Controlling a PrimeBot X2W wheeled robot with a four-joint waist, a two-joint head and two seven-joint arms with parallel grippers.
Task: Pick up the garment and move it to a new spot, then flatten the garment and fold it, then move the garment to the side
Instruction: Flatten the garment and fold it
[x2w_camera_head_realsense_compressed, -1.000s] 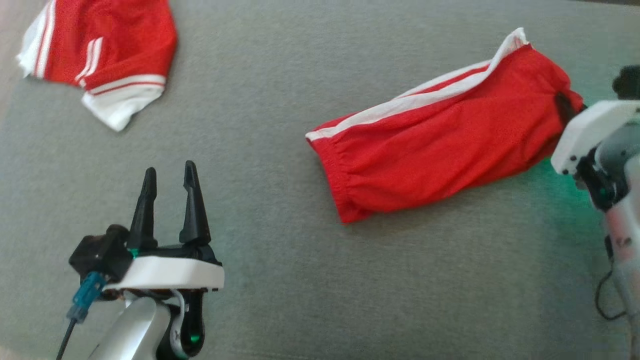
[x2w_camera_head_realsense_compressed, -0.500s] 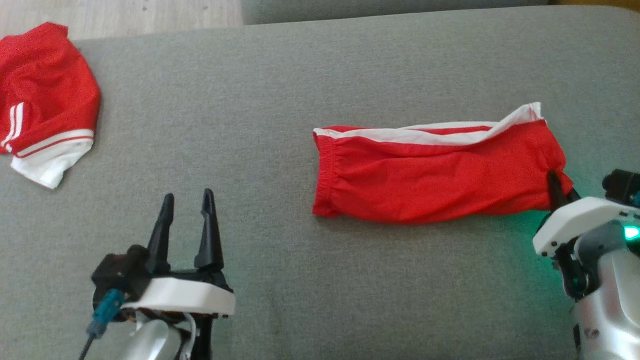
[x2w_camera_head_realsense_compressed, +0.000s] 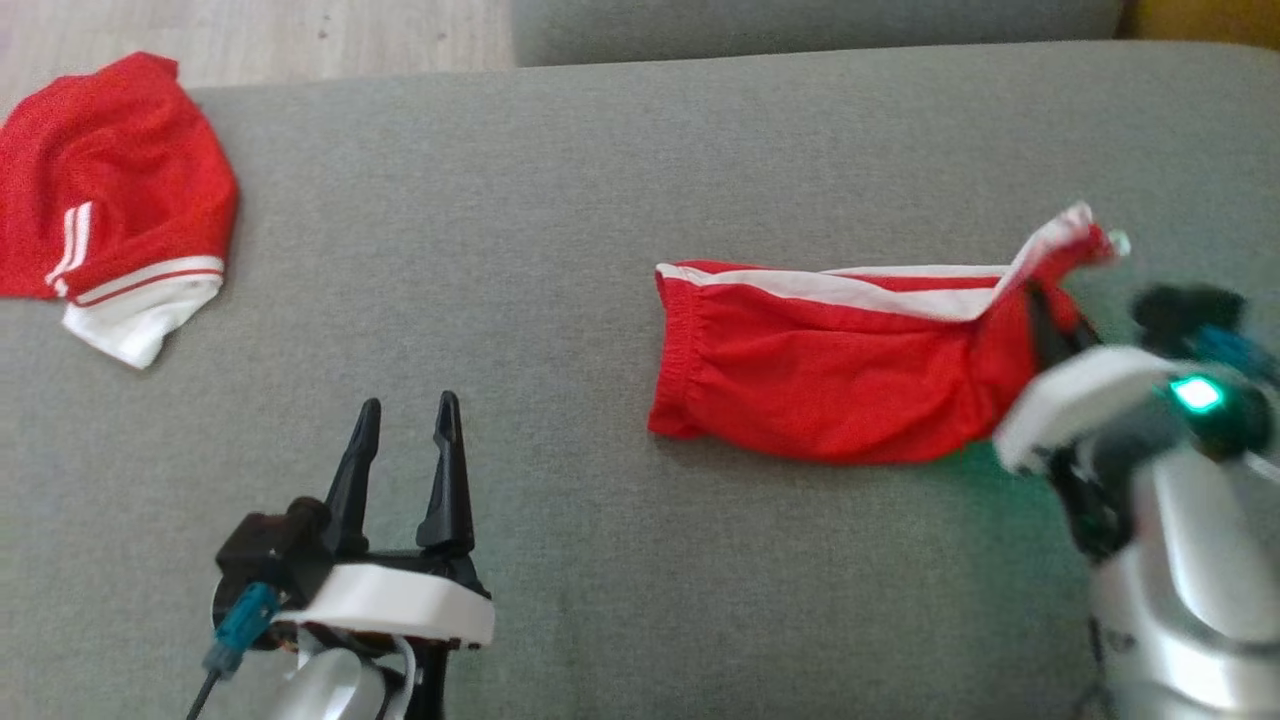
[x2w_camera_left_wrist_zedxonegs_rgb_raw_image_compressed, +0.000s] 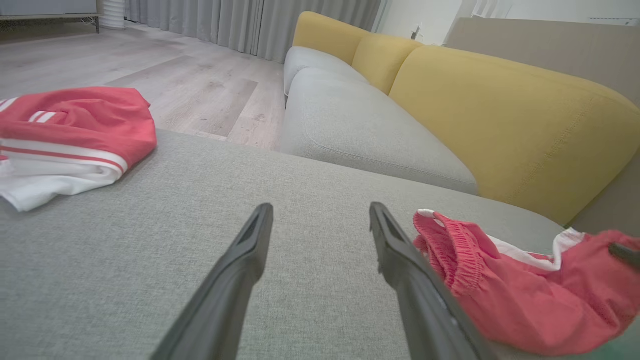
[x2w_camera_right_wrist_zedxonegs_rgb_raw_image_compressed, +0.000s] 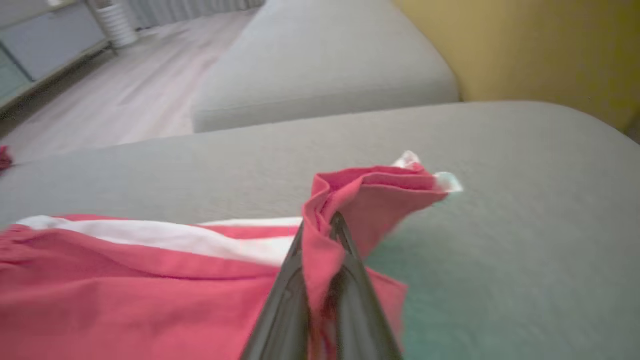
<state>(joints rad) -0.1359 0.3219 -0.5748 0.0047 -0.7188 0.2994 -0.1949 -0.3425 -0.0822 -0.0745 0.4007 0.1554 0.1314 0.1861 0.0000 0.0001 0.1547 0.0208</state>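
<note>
Head view: garment (x2w_camera_head_realsense_compressed: 830, 380) lies on the grey cushion (x2w_camera_head_realsense_compressed: 560, 200), long axis left to right. The right gripper (x2w_camera_head_realsense_compressed: 1045, 315) is at its right end. The left gripper (x2w_camera_head_realsense_compressed: 405, 430), spread and empty, is well apart from it.
Left wrist view: the garment's waistband end lies right of the fingers.
Right wrist view: the right gripper is clenched on a raised fold.

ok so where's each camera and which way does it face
Head view: on the head, looking down at the grey cushion; left gripper open lower left, right gripper pinching the red shorts.
Left wrist view: along its open fingers, across the cushion toward the yellow sofa back.
Right wrist view: along its shut fingers, at the pinched shorts corner.
Shared: all show the shorts; head and left wrist show the second red garment.
</note>
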